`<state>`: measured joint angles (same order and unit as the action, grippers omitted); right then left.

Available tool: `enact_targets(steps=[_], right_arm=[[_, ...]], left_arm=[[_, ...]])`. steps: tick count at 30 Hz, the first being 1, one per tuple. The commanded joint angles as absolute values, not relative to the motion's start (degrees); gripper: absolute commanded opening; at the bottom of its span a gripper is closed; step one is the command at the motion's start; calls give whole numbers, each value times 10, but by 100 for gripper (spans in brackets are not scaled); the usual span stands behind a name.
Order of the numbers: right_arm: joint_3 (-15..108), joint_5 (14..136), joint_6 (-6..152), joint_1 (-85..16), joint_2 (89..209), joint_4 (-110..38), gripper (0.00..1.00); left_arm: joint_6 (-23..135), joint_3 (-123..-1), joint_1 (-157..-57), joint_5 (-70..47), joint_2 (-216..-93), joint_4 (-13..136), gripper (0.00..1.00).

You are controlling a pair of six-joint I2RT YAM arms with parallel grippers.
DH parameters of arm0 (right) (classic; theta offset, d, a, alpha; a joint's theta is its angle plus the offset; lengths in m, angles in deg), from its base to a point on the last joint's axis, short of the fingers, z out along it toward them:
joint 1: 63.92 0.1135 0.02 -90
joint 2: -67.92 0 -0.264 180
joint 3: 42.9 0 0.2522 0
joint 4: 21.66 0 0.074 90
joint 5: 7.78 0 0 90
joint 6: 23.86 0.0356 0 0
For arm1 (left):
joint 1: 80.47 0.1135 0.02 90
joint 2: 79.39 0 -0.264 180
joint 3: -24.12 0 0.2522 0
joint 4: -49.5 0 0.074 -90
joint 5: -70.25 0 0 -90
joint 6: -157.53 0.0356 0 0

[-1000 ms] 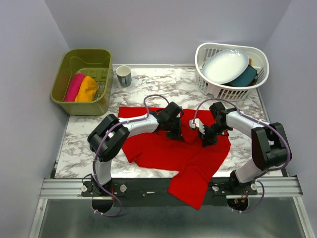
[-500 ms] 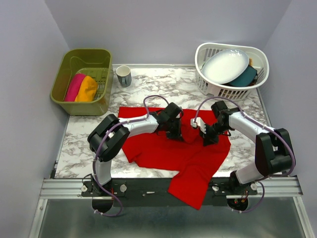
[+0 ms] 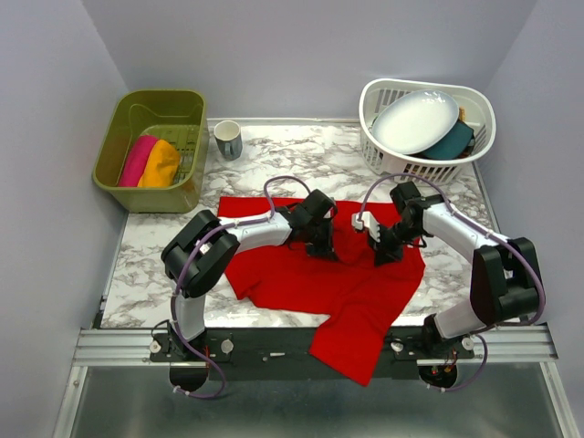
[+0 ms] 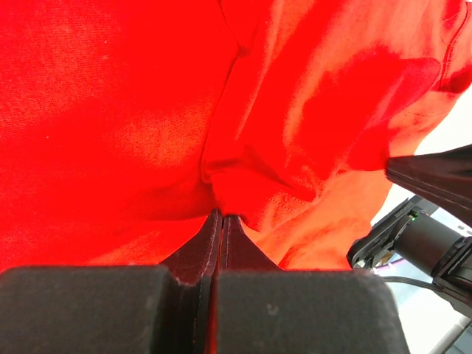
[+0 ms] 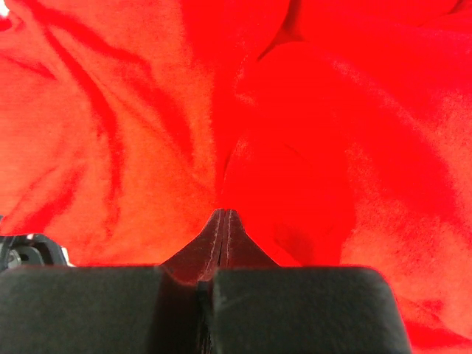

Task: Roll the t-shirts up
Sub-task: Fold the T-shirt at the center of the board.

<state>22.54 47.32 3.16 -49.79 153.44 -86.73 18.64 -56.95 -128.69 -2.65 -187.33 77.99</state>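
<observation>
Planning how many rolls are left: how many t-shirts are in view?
3. The red tee is spread on the table, draping over its near edge; the pink tee and orange tee sit rolled side by side in the bin. Others may be hidden beneath.

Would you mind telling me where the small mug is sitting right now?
In the top view, the mug stands at the far left of the table, just right of the green bin and beyond the red t-shirt.
</observation>
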Motion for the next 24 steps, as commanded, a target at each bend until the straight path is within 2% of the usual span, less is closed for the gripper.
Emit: enact_targets(steps=[1,17,24], right_arm=[[230,452,34,-502,1505,-904,1],[167,448,15,-503,1418,-966,1],[145,439,22,-502,1394,-972,1]], left_arm=[[194,-559,-1291,-20,-1872,774,0],[234,-588,-1304,2,-1870,798,0],[265,-600,-1316,-24,-1837,860,0]])
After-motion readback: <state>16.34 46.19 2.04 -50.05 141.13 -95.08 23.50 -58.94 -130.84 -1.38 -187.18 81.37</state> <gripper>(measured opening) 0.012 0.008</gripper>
